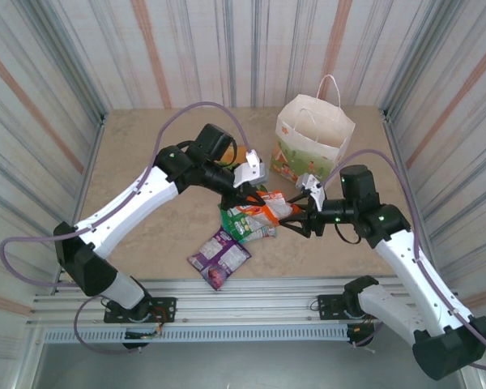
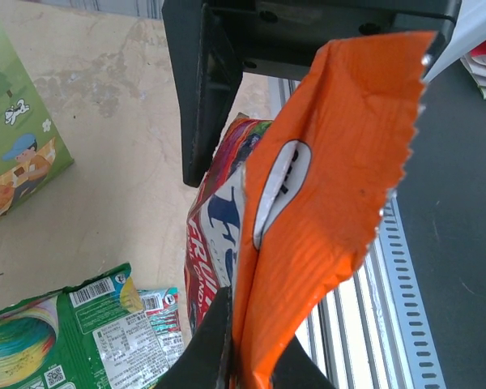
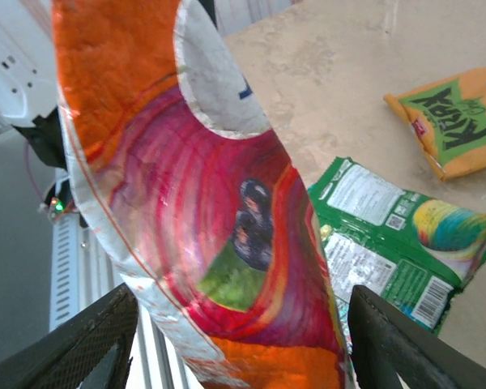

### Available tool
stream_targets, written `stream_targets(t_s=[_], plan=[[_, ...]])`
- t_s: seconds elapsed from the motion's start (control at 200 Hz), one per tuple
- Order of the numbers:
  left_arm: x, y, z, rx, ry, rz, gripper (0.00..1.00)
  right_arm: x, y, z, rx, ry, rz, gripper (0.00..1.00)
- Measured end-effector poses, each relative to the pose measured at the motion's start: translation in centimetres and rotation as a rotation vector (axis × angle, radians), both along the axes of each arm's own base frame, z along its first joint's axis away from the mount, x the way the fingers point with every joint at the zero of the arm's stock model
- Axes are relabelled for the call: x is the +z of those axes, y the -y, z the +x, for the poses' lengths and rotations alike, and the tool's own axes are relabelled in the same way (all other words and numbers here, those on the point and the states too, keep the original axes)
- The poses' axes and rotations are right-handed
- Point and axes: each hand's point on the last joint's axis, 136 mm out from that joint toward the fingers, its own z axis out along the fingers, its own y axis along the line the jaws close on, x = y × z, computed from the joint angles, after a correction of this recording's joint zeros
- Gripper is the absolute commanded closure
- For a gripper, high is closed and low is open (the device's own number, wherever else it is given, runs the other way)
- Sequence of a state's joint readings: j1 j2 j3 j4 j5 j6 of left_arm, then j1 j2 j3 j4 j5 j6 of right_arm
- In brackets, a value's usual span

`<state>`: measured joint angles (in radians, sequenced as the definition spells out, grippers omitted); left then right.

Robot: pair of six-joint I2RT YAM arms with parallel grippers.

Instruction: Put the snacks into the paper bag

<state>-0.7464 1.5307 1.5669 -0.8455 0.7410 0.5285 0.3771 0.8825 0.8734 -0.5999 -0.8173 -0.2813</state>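
My left gripper [image 1: 255, 197] [image 2: 243, 356] is shut on the lower edge of an orange-red snack packet [image 1: 273, 209] [image 2: 332, 178], holding it above the table. The same packet [image 3: 211, 227] hangs between the spread fingers of my right gripper [image 1: 294, 220] [image 3: 243, 340], which is open. A green packet [image 1: 243, 224] [image 2: 49, 340] [image 3: 389, 235] lies on the table below. A purple packet [image 1: 219, 257] lies nearer the front. An orange packet with green lettering [image 1: 229, 154] [image 3: 454, 121] lies behind my left wrist. The white paper bag [image 1: 312, 142] [image 2: 16, 154] stands upright at the back right, mouth open.
Striped walls [image 1: 49, 97] enclose the beige table [image 1: 138, 154] on three sides. A slotted aluminium rail [image 1: 243, 292] [image 2: 397, 324] runs along the near edge by the arm bases. Bare tabletop lies to the left of the packets.
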Motion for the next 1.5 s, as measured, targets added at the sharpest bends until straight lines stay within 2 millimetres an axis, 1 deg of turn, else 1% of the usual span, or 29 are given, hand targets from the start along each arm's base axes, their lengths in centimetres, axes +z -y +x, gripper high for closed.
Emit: stream_targets(t_s=[0.06,0.18,0.291,0.336,0.421,0.516,0.561,0.621,0.661,0.721,0.782,0.857,0.977,1.097,1.137,1.192,1.217,1.282,1.343,1.388,1.438,1.498], plan=[[0.0,0.0,0.0,0.002,0.001,0.001,1.0,0.0,-0.1,-0.2,0.016,-0.001,0.002,0.39],[0.0,-0.1,0.4,0.021,0.011,0.015,1.0,-0.1,0.0,-0.3,0.02,-0.005,-0.004,0.59],[0.4,-0.1,0.7,0.034,0.016,0.019,1.0,-0.1,0.2,0.0,0.004,0.016,-0.018,0.72],[0.4,0.0,0.8,0.037,0.015,0.021,1.0,0.0,0.3,0.0,-0.004,0.024,-0.019,0.77],[0.3,0.1,0.9,0.044,0.01,0.022,0.98,0.2,0.5,0.1,-0.017,0.046,-0.026,0.82],[0.5,0.3,1.2,0.061,0.011,0.026,0.88,0.5,0.7,0.3,-0.036,0.064,-0.029,0.91],[0.6,0.4,1.5,0.073,0.012,0.027,0.83,0.6,0.8,0.5,-0.054,0.076,-0.032,0.94],[0.7,0.5,1.9,0.093,0.014,0.031,0.72,0.7,1.1,0.7,-0.076,0.091,-0.039,0.97],[0.7,0.5,2.2,0.11,0.017,0.034,0.64,0.8,1.3,0.9,-0.092,0.1,-0.043,0.98],[0.7,0.4,2.5,0.136,0.012,0.037,0.5,0.8,1.5,1.1,-0.117,0.108,-0.049,0.99],[0.8,0.3,3.1,0.171,-0.003,0.039,0.42,1.0,1.7,1.3,-0.138,0.117,-0.052,0.99],[0.9,0.0,4.2,0.223,-0.01,0.032,0.33,1.4,2.1,1.7,-0.17,0.134,-0.049,0.99],[0.7,-1.1,6.3,0.361,-0.019,0.033,0.22,2.0,2.8,2.5,-0.238,0.161,-0.053,1.0],[0.2,-2.9,8.4,0.526,-0.029,0.047,0.2,2.6,3.7,3.4,-0.321,0.188,-0.057,1.0],[0.0,-3.6,9.0,0.582,-0.037,0.046,0.16,2.9,4.0,3.8,-0.348,0.198,-0.055,1.0],[-0.4,-4.9,10.0,0.669,-0.053,0.045,0.16,3.7,4.4,4.4,-0.391,0.211,-0.047,1.0],[-0.6,-5.6,10.4,0.709,-0.062,0.045,0.14,4.1,4.7,4.6,-0.409,0.219,-0.044,1.0],[-1.0,-7.5,11.5,0.816,-0.086,0.044,0.14,5.8,5.2,5.4,-0.456,0.251,-0.025,1.0],[-1.5,-9.2,12.3,0.904,-0.109,0.046,0.14,8.0,5.7,6.1,-0.492,0.295,-0.002,1.0],[-1.9,-10.3,12.8,0.963,-0.122,0.045,0.14,10.0,6.1,6.7,-0.524,0.333,0.023,1.0],[-2.3,-11.1,13.1,1.008,-0.136,0.046,0.14,12.2,6.4,7.4,-0.551,0.375,0.052,1.0],[-2.7,-11.6,13.2,1.039,-0.149,0.051,0.14,14.7,6.7,8.1,-0.573,0.424,0.087,1.0]])
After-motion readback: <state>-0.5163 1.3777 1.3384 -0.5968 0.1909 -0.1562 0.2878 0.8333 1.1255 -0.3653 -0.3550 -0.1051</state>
